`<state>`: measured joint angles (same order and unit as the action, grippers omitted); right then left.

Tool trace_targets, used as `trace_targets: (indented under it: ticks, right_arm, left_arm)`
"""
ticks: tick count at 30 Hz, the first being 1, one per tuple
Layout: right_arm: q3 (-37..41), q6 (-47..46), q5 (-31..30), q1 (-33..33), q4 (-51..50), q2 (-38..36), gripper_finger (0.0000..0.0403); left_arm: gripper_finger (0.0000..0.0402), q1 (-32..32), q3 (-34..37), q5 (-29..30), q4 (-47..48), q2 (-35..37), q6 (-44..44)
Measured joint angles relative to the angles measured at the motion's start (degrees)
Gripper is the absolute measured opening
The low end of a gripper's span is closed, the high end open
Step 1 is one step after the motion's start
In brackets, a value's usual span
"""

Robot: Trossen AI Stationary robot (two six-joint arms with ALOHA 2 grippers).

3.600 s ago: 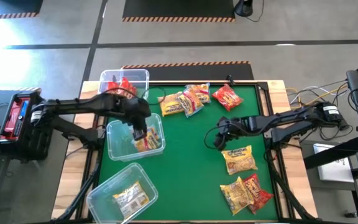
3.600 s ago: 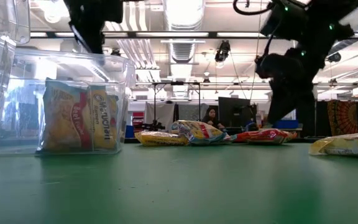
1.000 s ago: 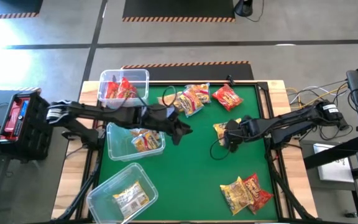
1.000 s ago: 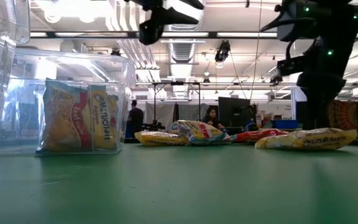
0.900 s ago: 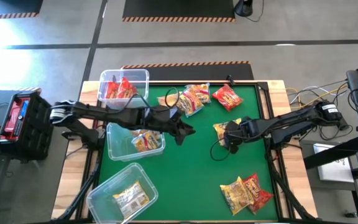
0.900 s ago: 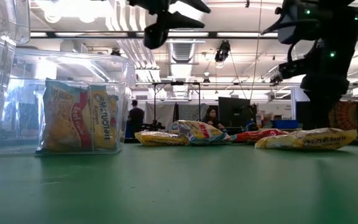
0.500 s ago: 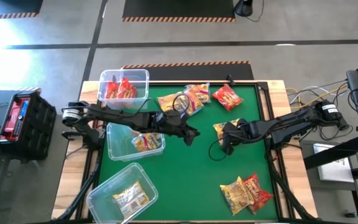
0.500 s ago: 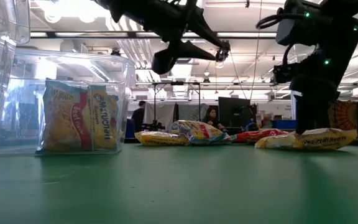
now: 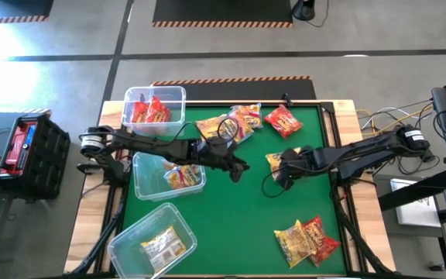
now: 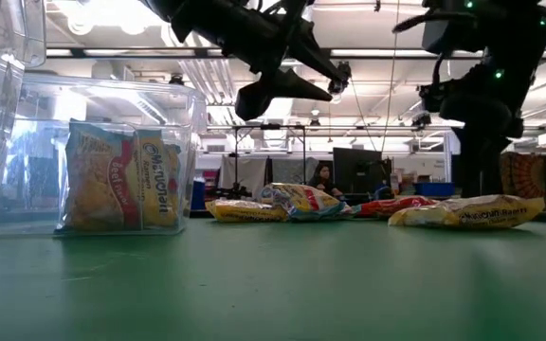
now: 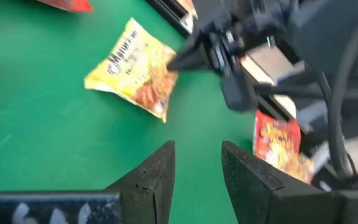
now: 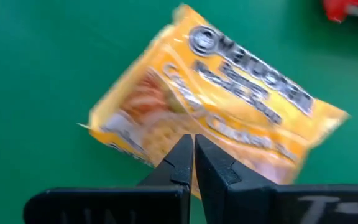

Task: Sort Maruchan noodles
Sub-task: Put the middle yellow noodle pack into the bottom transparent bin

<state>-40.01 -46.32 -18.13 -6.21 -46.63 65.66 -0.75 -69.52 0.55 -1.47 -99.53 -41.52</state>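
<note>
Green table (image 9: 246, 201); right hand (image 9: 282, 172) half-covers yellow packet (image 9: 276, 161); fingers together.

You get bright, even light from the ceiling lamps (image 10: 278, 19), which glare white in the low view. Shadows on the green mat (image 9: 238, 209) are soft. Both wrist views are smeared by blur.

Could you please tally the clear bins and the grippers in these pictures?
Clear bins: 3
Grippers: 2, the left gripper and the right gripper
Total: 5
</note>
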Motion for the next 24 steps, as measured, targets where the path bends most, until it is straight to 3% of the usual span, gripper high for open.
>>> trace_targets:
  ticks: [6, 24]
  right_arm:
    - [0.0, -4.4, 0.1, 0.0, -5.0, 1.0, 0.0009]
    - [0.0, -6.4, -2.1, 0.0, 0.8, 10.0, 0.0009]
  left_arm:
    - [0.0113, -0.7, 0.0, -1.7, -0.2, -0.5, 3.2]
    - [0.0113, -1.1, -1.7, -4.0, -2.9, -3.6, 5.1]
